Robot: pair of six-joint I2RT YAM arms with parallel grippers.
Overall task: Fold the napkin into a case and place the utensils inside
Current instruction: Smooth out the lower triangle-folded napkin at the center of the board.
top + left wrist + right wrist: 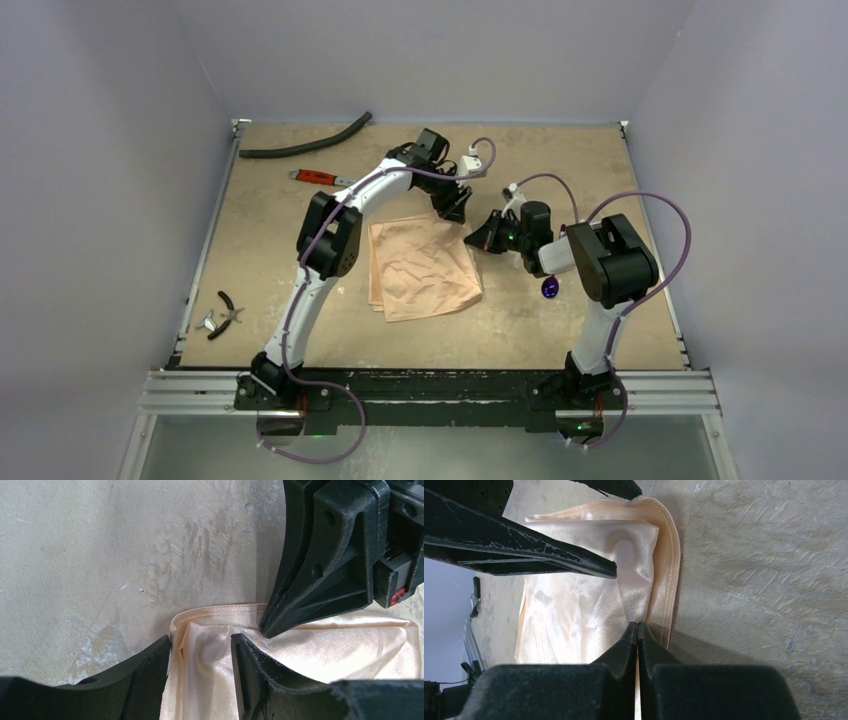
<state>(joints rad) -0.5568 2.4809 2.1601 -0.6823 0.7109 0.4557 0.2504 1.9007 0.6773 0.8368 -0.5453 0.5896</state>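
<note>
The napkin lies folded, nearly square, slightly skewed. The left gripper is spread astride its corner, the right gripper pressed together at the hem.

Napkin — peach, folded, creased, flat; purple spoon right.

napkin: peach cloth, satin sheen, creased, stitched hem. desk: matt tan, rough, scuffed, mottled. left gripper and right gripper: matt black plastic, ragged finger edges. spoon, right of napkin: glossy purple, metallic look.
</note>
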